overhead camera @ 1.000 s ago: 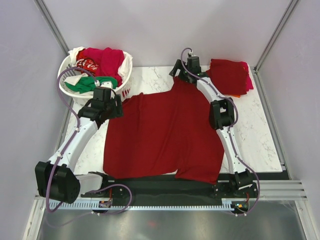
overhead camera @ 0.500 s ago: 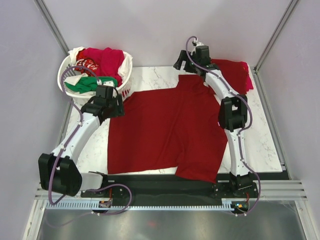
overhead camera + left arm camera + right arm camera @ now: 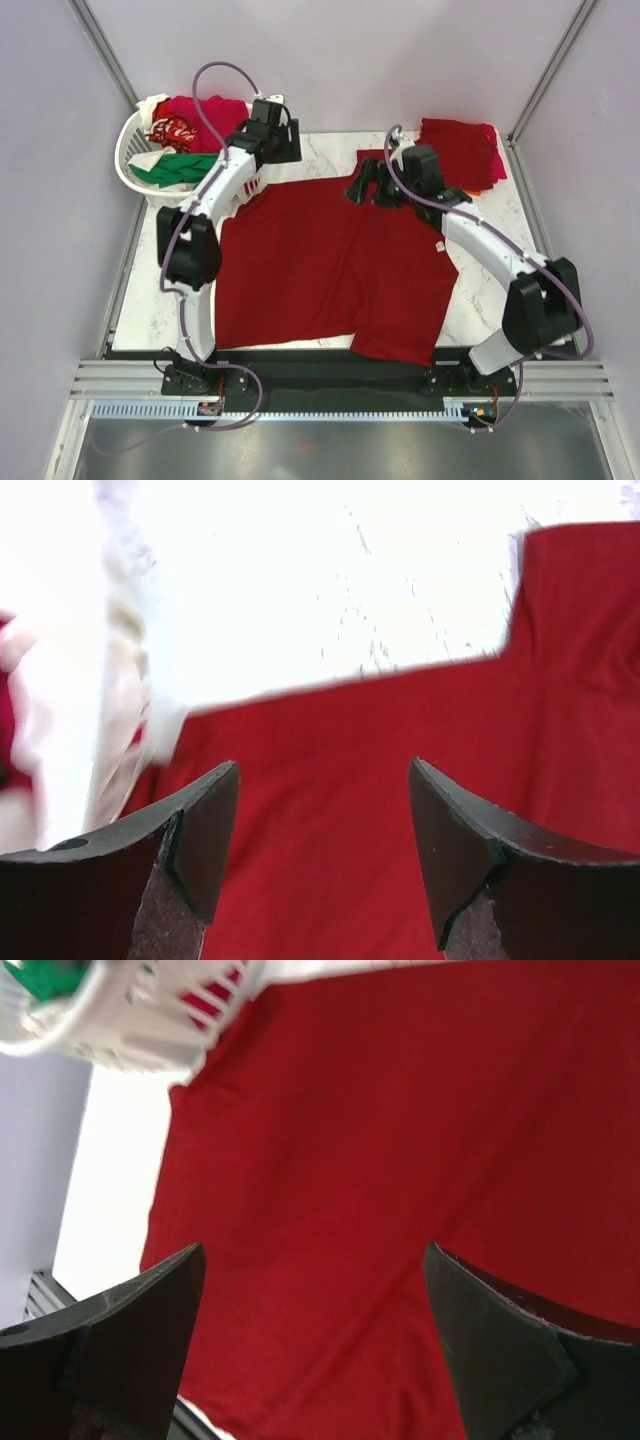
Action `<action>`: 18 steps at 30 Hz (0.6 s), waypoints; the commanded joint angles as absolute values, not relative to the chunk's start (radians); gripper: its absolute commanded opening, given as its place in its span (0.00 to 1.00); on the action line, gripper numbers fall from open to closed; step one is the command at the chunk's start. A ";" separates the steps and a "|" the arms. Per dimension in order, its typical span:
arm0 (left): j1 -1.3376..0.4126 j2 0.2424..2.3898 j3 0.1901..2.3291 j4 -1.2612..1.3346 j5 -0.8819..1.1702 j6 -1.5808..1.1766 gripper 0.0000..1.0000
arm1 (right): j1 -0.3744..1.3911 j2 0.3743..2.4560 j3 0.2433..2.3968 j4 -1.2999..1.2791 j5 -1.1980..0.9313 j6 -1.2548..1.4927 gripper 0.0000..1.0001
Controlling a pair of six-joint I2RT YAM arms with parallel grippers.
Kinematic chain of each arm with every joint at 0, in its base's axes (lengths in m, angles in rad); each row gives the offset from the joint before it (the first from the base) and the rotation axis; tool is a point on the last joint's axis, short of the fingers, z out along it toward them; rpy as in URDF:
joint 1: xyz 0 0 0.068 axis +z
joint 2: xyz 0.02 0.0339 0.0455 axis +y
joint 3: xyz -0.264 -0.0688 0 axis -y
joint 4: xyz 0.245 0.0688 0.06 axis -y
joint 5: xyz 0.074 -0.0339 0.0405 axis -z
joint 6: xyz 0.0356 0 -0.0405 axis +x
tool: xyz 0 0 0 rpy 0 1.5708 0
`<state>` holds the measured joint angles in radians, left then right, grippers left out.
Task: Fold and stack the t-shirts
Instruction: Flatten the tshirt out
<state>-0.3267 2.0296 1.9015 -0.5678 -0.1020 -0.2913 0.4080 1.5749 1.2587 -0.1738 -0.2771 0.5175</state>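
Observation:
A dark red t-shirt [image 3: 330, 270] lies spread flat on the marble table, also seen in the left wrist view [image 3: 330, 750] and the right wrist view [image 3: 400, 1120]. A small white label [image 3: 438, 243] shows near its right edge. My left gripper [image 3: 284, 143] is open and empty above the shirt's back left edge [image 3: 322, 850]. My right gripper [image 3: 357, 190] is open and empty above the shirt's upper middle [image 3: 315, 1330]. A stack of folded red and pink shirts [image 3: 462, 150] sits at the back right.
A white lattice laundry basket [image 3: 135, 175] at the back left holds red, green and white shirts; it shows in the right wrist view [image 3: 120, 1030]. The shirt's front right corner hangs over the table's near edge [image 3: 300, 352].
My left gripper has swung from the shirt's left side to the back by the basket. My right gripper has moved from the back right corner to over the shirt. The shirt lies flatter.

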 commanded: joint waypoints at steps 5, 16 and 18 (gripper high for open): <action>-0.285 2.356 2.232 -0.617 -0.112 -0.230 0.78 | 0.451 1.318 1.054 -0.248 -0.233 0.462 0.98; -0.039 2.404 2.310 -0.646 -0.049 -0.245 0.80 | 0.462 1.212 1.052 -0.324 -0.224 0.436 0.98; -0.034 2.402 2.319 -0.646 -0.040 -0.219 0.80 | 0.466 1.236 1.055 -0.322 -0.212 0.431 0.98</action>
